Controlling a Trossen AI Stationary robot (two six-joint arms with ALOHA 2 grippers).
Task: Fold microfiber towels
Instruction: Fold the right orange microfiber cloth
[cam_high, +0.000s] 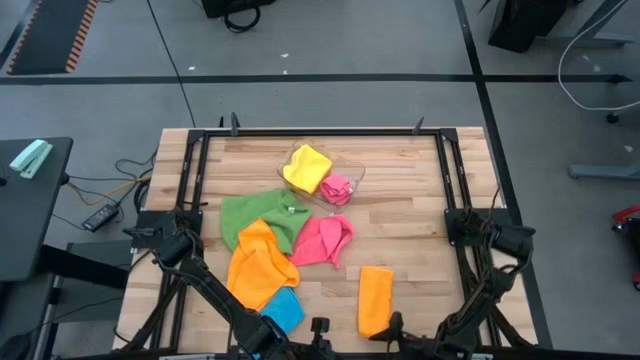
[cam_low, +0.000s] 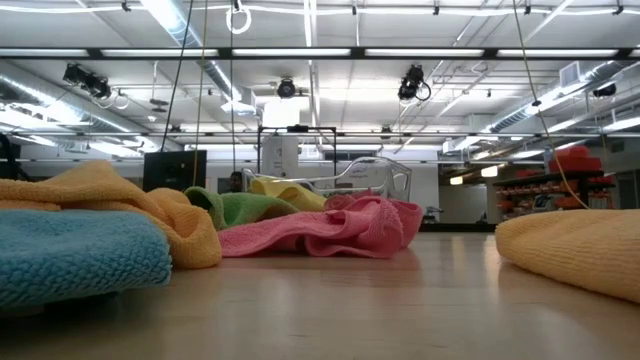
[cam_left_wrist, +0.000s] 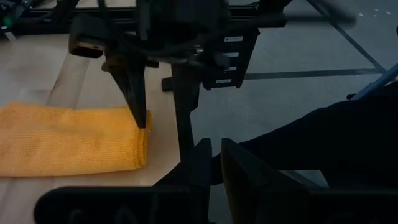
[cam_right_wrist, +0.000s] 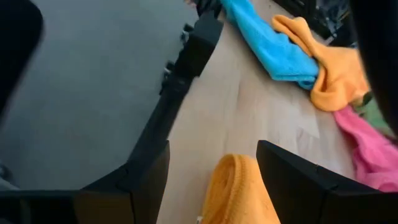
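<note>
The wooden table (cam_high: 420, 215) is seen whole only from above, where a clear plastic tray (cam_high: 352, 172) at its far side holds a yellow towel (cam_high: 307, 167) and a small pink towel (cam_high: 337, 188). Level with the tabletop, the tray is only a faint outline behind the heap.

Loose in the middle lie a crumpled green towel (cam_high: 258, 215), a rumpled orange towel (cam_high: 260, 265) overlapping it, and a bunched pink towel (cam_high: 323, 240), all of nubbly, soft pile. A blue towel (cam_high: 283, 308) sits at the near edge, just ahead of the left gripper (cam_left_wrist: 214, 163), whose fingers are pressed nearly together on nothing.

A folded orange towel (cam_high: 375, 299), a neat narrow oblong with rounded folds, lies at the right gripper (cam_right_wrist: 211, 171). That arm's wrist view shows the spread fingers either side of the towel's near end without squeezing it. The left wrist view shows the same gripper from across the table, one finger touching the towel's end.

From above, both grippers are cut off by the picture's lower edge.
</note>
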